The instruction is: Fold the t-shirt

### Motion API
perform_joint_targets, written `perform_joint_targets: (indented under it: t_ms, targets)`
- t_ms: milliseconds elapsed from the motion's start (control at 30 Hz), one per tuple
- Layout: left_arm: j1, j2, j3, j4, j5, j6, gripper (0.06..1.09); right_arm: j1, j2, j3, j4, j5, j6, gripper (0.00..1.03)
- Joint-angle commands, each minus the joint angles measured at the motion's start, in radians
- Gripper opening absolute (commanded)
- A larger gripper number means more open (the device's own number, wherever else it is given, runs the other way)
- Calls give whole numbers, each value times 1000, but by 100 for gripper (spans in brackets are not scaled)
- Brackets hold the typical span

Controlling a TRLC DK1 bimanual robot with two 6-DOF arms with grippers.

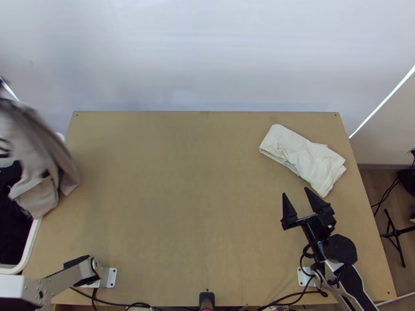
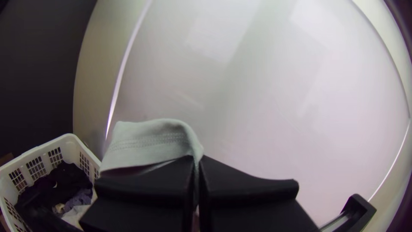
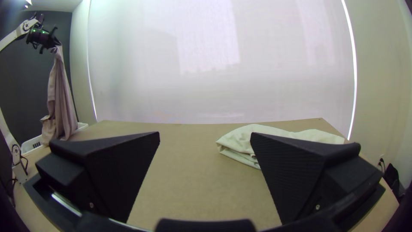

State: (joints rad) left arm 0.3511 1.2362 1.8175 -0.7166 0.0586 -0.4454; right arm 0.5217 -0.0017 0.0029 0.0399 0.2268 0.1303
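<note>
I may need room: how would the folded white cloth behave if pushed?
The folded white cloth would likely be floppy, given its soft creases. Its loosely stacked edge layers may slide apart or bunch. Rolling seems unlikely, since it lies flat.

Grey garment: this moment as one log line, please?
Left pincer: shut on hanging grey garment, at basket | right pincer: open | folded white cloth: on table
</note>
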Motion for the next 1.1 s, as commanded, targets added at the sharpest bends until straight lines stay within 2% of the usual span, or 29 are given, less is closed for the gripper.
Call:
perform_joint_targets:
  t_ms: [0,200,400,533,800,1067]
  targets:
    - [-443,-38,-287,77,-289,91,9,1,0,0,0,0,0,99]
    - [-644,-21,-564,256,-338,155,9,0,0,0,0,0,0,99]
    - [-825,147,-589,353,-350,136,9,0,0,0,0,0,0,99]
    - [-945,286,-583,433,-373,160,9,0,0,0,0,0,0,99]
    - [-1155,513,-468,537,-378,174,9,0,0,0,0,0,0,99]
    - [-1279,669,-113,513,-361,108,9,0,0,0,0,0,0,99]
